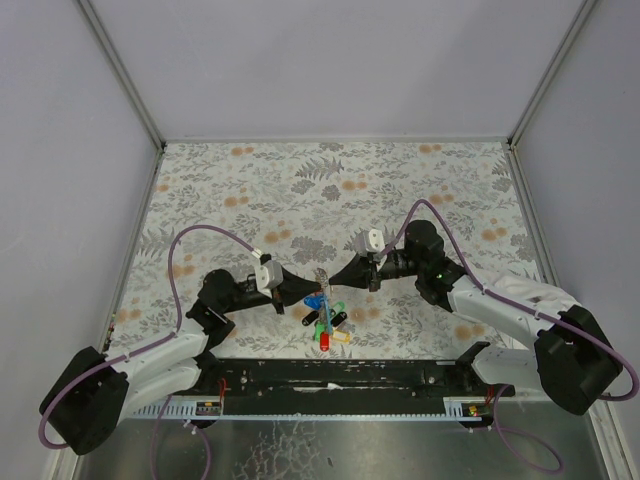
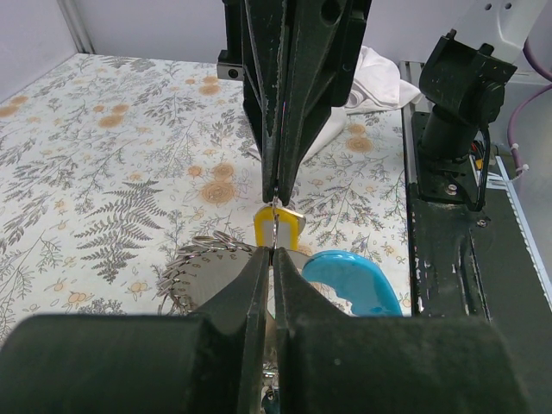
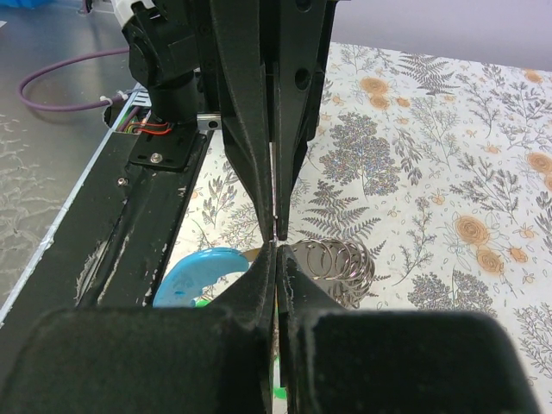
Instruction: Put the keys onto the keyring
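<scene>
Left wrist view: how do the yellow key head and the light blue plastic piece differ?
The yellow plastic key head is angular and open-centred; the light blue plastic piece is a rounded, open band. The yellow head sits between left gripper and right gripper; the blue piece lies beside them. Both are plastic.

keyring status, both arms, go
Left gripper and right gripper both shut, tip to tip. Thin metal edge pinched between, yellow key right there; which holds what unclear. Blue strap and coil of rings crowd underneath.
</scene>
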You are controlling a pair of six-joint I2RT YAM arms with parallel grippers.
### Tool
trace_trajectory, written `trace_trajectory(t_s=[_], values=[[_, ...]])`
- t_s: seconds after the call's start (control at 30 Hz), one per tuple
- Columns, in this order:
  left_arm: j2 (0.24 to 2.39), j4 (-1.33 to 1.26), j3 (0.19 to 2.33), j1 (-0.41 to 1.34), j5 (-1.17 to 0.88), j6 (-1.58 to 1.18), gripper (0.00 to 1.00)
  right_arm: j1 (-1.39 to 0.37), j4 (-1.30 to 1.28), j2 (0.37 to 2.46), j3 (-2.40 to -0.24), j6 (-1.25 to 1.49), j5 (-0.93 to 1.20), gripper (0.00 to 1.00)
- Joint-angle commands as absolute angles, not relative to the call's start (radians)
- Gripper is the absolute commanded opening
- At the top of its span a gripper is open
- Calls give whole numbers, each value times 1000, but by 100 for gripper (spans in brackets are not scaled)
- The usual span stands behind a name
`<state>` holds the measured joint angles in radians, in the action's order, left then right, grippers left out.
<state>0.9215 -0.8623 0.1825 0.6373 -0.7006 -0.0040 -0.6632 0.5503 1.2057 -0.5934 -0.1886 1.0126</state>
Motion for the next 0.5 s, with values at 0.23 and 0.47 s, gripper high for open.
trace_trajectory(t_s=[0.23,0.47], values=[[926,-956,188,623,-717,-5,0,-676,548,1169,-621,-217,1014,0],[919,-948,187,616,-729,-2,0,-676,529,1169,-627,-231,1023,0]])
